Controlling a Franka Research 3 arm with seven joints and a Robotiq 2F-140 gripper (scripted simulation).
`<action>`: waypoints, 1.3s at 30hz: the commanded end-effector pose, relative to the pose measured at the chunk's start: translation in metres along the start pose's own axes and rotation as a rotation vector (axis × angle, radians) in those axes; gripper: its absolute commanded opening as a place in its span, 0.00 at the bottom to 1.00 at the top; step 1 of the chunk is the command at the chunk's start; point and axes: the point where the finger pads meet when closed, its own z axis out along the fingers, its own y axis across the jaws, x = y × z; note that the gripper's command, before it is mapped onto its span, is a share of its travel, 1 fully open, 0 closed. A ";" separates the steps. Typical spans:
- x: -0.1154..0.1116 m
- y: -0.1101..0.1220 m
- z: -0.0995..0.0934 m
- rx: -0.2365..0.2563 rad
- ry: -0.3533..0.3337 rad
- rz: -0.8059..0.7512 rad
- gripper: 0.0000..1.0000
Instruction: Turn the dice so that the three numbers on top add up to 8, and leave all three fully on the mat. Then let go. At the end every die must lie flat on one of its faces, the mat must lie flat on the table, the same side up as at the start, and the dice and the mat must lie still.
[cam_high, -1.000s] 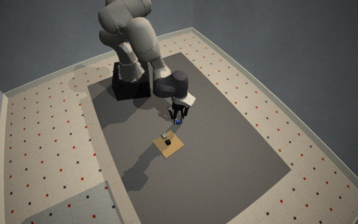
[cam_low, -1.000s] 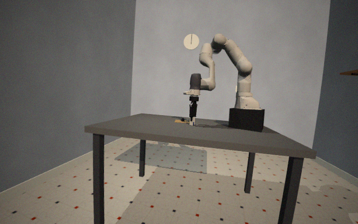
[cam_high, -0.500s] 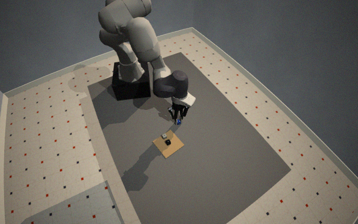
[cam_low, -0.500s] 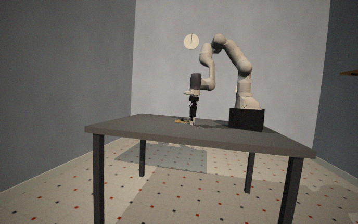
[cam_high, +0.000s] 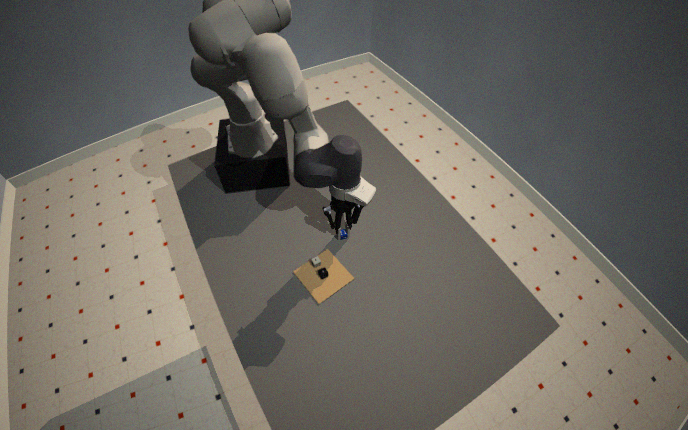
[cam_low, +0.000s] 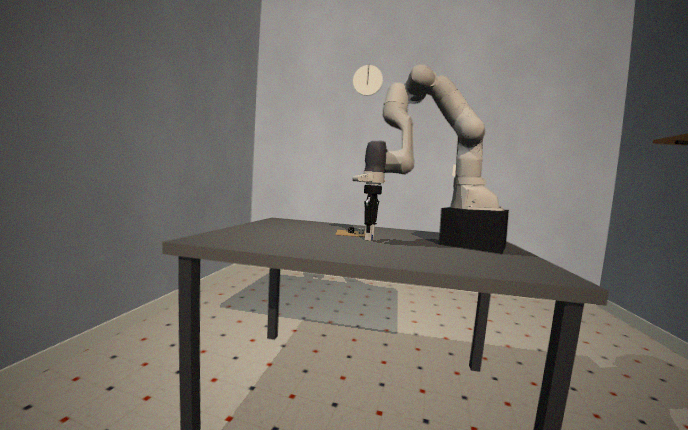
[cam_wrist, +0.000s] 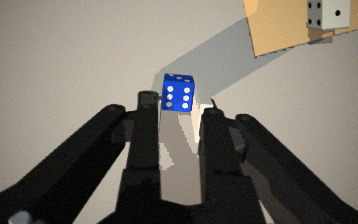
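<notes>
Blue, white-pipped cube die (cam_high: 343, 233) (cam_low: 372, 236) (cam_wrist: 178, 96) between black claw's fingers at grey counter (cam_high: 431, 304) (cam_low: 304, 248) (cam_wrist: 75, 60), near tan square mat (cam_high: 332, 290) (cam_low: 342, 233) (cam_wrist: 275, 25) bearing white die (cam_high: 315, 261) (cam_low: 360, 230) (cam_wrist: 336, 14) and black die (cam_high: 322, 273) (cam_low: 351, 229).

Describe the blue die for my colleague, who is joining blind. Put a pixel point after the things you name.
Find the grey table (cam_high: 431, 283) (cam_low: 304, 253), then the black gripper (cam_high: 343, 234) (cam_low: 369, 237) (cam_wrist: 177, 89) above it. Between its fingertips is the blue die (cam_high: 343, 234) (cam_wrist: 177, 96); the white and black dice sit on the tan mat.
</notes>
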 end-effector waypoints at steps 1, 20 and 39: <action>0.001 -0.001 0.000 0.002 0.002 0.001 0.13; 0.001 -0.001 -0.065 0.002 0.002 0.001 0.13; 0.002 0.000 -0.100 0.002 0.002 0.000 0.13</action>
